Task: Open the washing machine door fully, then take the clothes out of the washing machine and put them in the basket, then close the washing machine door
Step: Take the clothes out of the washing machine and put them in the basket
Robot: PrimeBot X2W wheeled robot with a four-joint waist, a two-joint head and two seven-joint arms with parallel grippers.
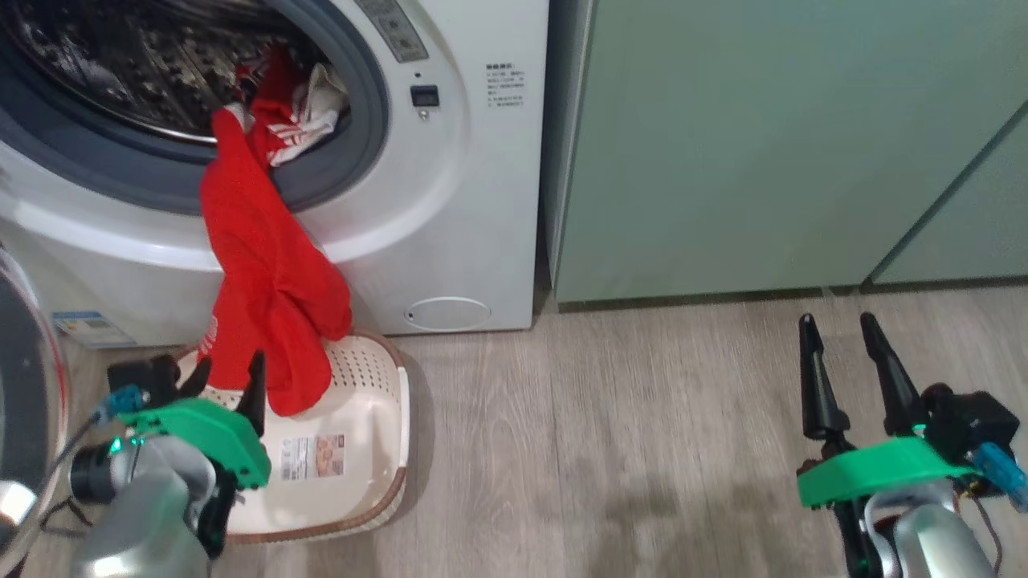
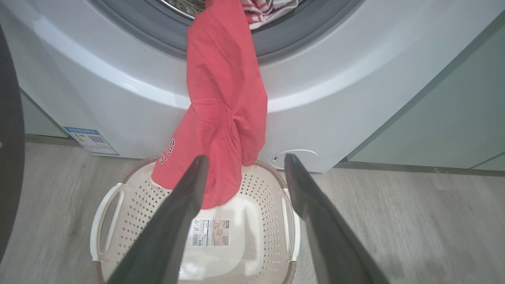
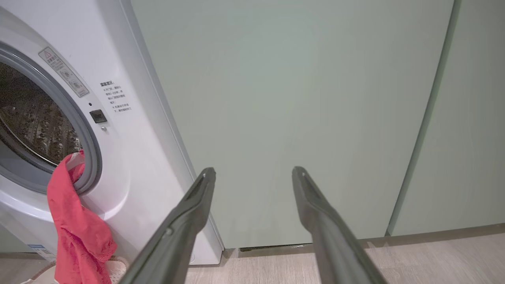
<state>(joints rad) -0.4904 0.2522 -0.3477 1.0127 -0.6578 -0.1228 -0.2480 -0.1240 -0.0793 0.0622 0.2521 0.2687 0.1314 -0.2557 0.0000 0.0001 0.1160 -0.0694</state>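
The white washing machine (image 1: 474,201) stands with its drum exposed. Its door (image 1: 24,401) is swung open at the far left, black rim and clear bowl showing. Red clothes (image 1: 269,297) hang from the drum mouth down over the front, the lower end dangling into the cream basket (image 1: 361,482) on the floor below. A red-and-white striped piece (image 1: 301,120) lies in the drum opening. My left gripper (image 1: 227,377) is open just in front of the hanging red garment (image 2: 225,118), over the basket (image 2: 260,221), holding nothing. My right gripper (image 1: 839,337) is open and empty over the floor, facing the cabinets.
Pale green cabinet doors (image 1: 763,144) stand right of the machine. Grey wood-look floor (image 1: 626,449) stretches between the basket and my right arm. The open door's rim (image 2: 10,138) stands close at my left arm's side.
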